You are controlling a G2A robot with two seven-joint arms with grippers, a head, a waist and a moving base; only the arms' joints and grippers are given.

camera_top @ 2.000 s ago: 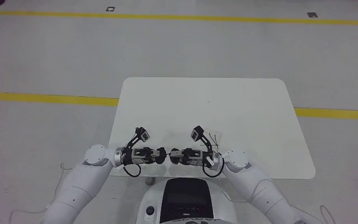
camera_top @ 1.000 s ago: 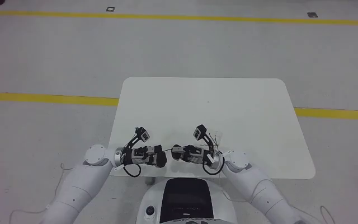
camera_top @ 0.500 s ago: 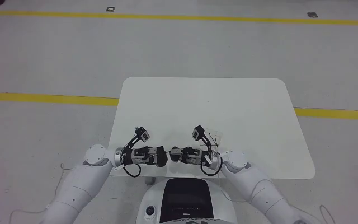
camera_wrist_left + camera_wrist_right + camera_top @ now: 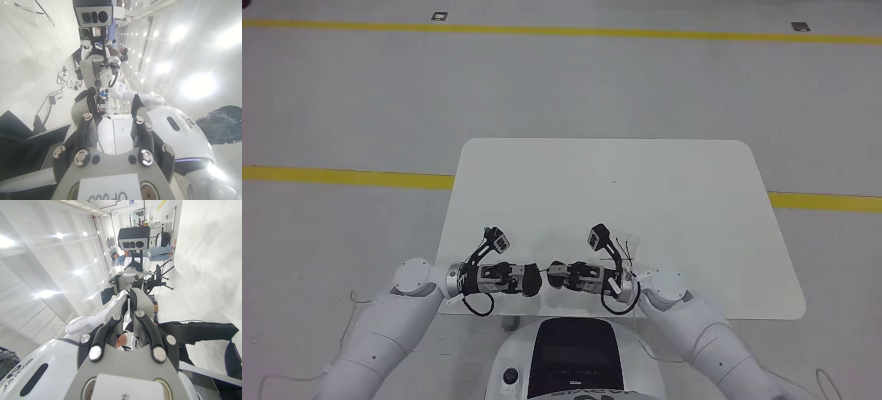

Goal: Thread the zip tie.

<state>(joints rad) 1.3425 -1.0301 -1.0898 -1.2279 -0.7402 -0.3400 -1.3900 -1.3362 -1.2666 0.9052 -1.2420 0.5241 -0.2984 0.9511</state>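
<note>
The two grippers were drawn a little apart one second ago, with a thin dark line seen between them, and they are still slightly apart. Now the left gripper (image 4: 529, 280) and the right gripper (image 4: 553, 275) are held tip to tip above the near part of the table (image 4: 672, 180), almost touching. Against half a second ago, only a very small shift is noticed.

In the left wrist view the fingers (image 4: 88, 94) of the left gripper are seen spread wide, and nothing is clearly held between them. A thin dark strand (image 4: 99, 141) runs beside one finger, but it cannot be told if this is the zip tie. In the right wrist view the fingers (image 4: 133, 300) of the right gripper are pressed together; whether something thin is pinched there cannot be told. Loose zip ties (image 4: 623, 243) are lying on the table just beside the right arm, apart from both grippers.

The threading is judged to be not yet finished. A new attempt at lining up tail and head is probably being made, and the strip may easily be lost if the spread fingers are not closed on it in time.
</note>
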